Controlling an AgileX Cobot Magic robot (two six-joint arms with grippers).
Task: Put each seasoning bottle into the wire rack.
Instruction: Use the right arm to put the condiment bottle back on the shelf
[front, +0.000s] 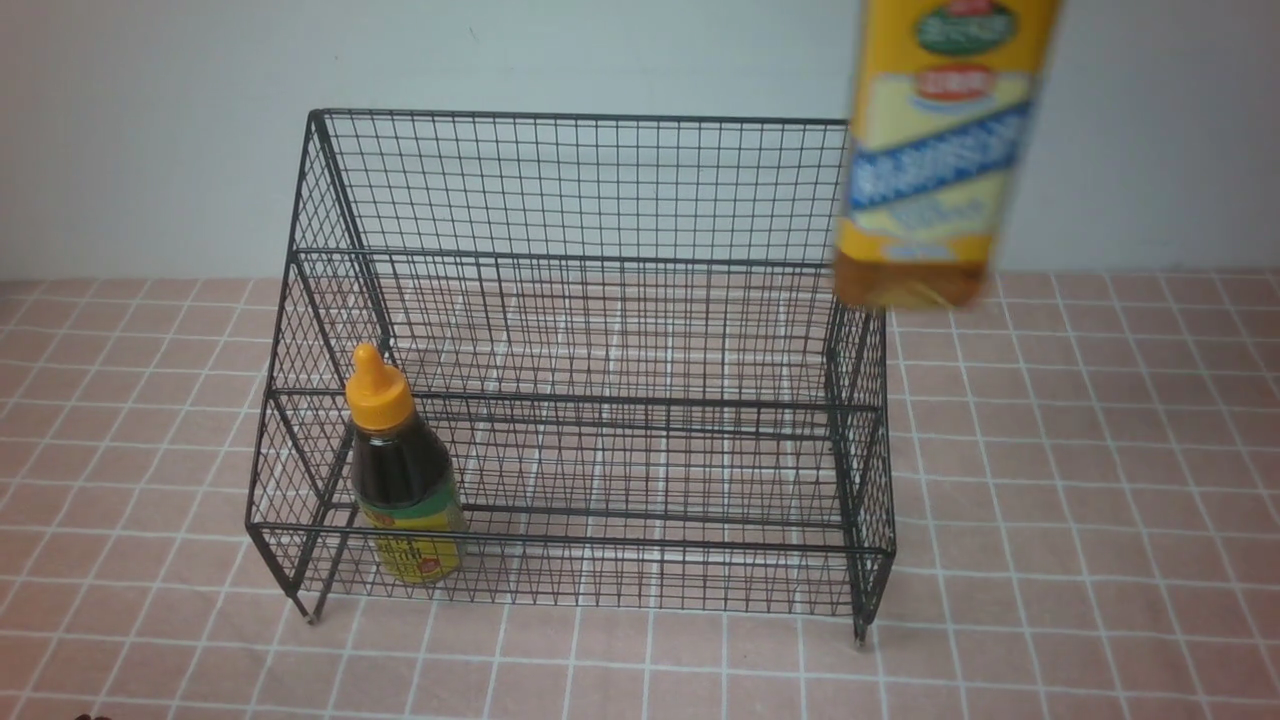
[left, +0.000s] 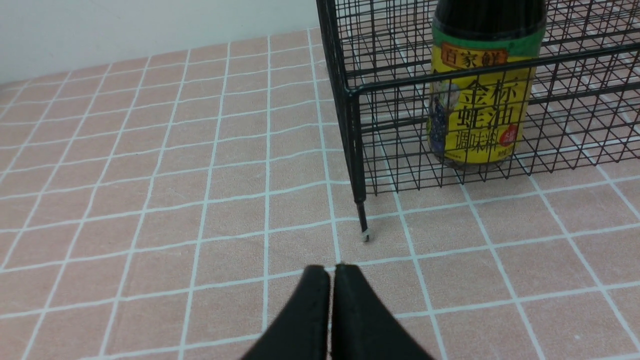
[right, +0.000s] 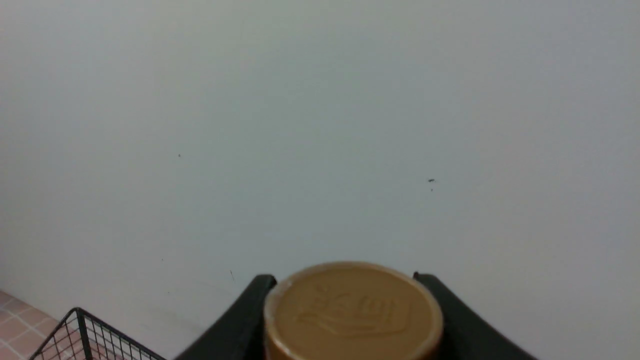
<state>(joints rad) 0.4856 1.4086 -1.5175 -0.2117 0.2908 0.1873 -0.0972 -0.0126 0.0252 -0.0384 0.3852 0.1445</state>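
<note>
Nearest the table's (front: 1100, 520) front edge, the left gripper (left: 330, 270) hung low over the pink checked cloth with its two black fingers pressed together and nothing between them. Just beyond its tips stood the front left leg (left: 361, 215) of the wire rack (front: 640, 403). The rack sat on the middle of the table, its tall back toward the far edge.

The small dark-sauce bottle (front: 405, 480) stood upright in the rack's lower front tier, at the left end, its orange cap rising above the front rail.

Farther back and higher, the tall amber bottle (front: 935, 160) hung in the air, blurred and slightly tilted, with its base above the rack's right side. The right gripper (right: 344, 276) was part-open and clamped on this bottle, a black finger on each side just below the gold cap (right: 352, 310). The pale wall stood behind.
</note>
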